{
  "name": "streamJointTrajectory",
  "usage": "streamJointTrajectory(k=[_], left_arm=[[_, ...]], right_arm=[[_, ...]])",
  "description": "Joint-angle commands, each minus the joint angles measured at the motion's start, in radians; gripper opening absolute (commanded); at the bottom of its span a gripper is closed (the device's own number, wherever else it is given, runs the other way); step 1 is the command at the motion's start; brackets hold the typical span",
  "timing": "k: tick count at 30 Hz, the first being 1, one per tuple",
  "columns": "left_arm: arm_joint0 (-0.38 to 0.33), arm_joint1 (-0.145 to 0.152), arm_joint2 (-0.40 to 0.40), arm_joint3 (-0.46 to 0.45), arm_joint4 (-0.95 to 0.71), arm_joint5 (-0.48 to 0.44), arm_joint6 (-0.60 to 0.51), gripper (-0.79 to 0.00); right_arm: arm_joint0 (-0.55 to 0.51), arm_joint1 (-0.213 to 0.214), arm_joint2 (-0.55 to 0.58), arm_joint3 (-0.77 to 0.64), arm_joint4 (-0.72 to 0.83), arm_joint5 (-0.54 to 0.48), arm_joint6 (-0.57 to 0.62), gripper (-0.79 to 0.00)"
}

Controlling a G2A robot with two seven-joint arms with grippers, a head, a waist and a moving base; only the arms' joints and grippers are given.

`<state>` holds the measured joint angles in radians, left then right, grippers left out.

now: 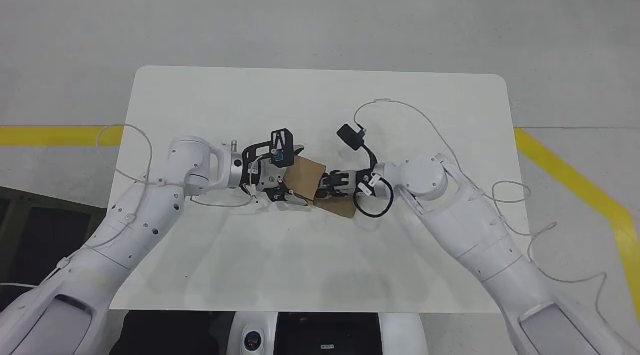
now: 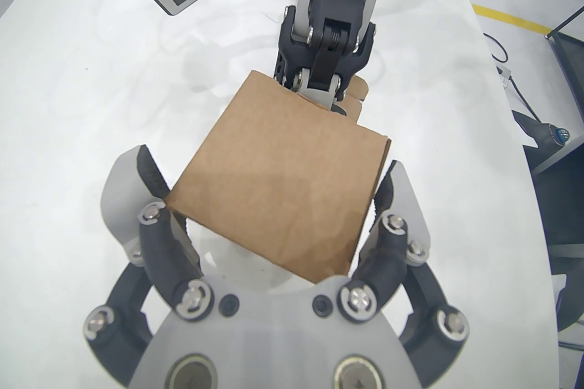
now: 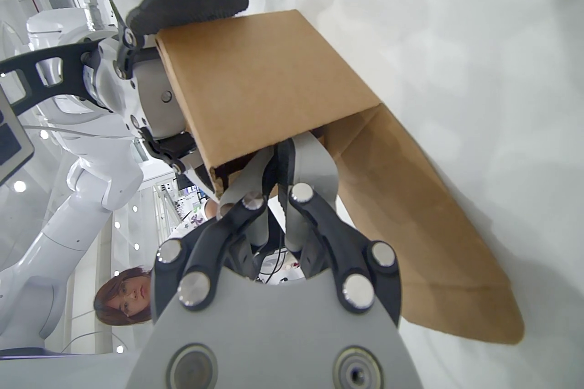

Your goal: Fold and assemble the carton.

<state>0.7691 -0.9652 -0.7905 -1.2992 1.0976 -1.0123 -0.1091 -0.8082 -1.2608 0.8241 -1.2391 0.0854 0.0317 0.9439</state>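
Left gripper [image 2: 268, 174], spread wide, clamps the carton [image 2: 278, 222] across its width. I see the right gripper [image 3: 284, 156], nearly closed, reaching into the carton's opposite, open end.

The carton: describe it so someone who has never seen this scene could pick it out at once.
At the middle of the white table is the carton. It is a plain brown cardboard sleeve, clasped across its width by the left gripper, with the right gripper at its open end beside a loose flap. Nothing else there is brown.
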Motion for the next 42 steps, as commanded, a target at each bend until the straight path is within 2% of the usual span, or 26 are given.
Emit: streamJointTrajectory(k=[1, 19, 24, 32, 38, 42], left_arm=[[0.001, 0.000, 0.000, 0.000, 0.000, 0.000, -0.001, 0.000], [0.003, -0.001, 0.000, 0.002, -0.005, 0.000, -0.005, 0.000], [0.002, -0.001, -0.001, 0.005, -0.009, 0.000, -0.009, 0.000], [0.001, -0.003, -0.005, 0.007, -0.017, 0.000, -0.007, 0.000], [0.000, -0.005, -0.007, 0.009, -0.026, 0.000, -0.013, 0.000], [0.000, -0.006, -0.009, 0.010, -0.028, 0.000, -0.015, 0.000]], right_arm=[[0.007, -0.005, -0.005, 0.014, 0.005, -0.009, -0.004, -0.785], [0.013, -0.020, -0.007, 0.064, 0.020, -0.065, -0.015, -0.785], [0.010, -0.016, 0.007, 0.065, 0.021, -0.076, 0.014, -0.785], [-0.054, 0.032, 0.115, -0.048, -0.017, 0.037, 0.103, -0.785], [-0.154, 0.084, 0.232, -0.224, -0.120, 0.151, 0.155, -0.785], [-0.230, 0.112, 0.307, -0.292, -0.159, 0.188, 0.183, -0.770]])
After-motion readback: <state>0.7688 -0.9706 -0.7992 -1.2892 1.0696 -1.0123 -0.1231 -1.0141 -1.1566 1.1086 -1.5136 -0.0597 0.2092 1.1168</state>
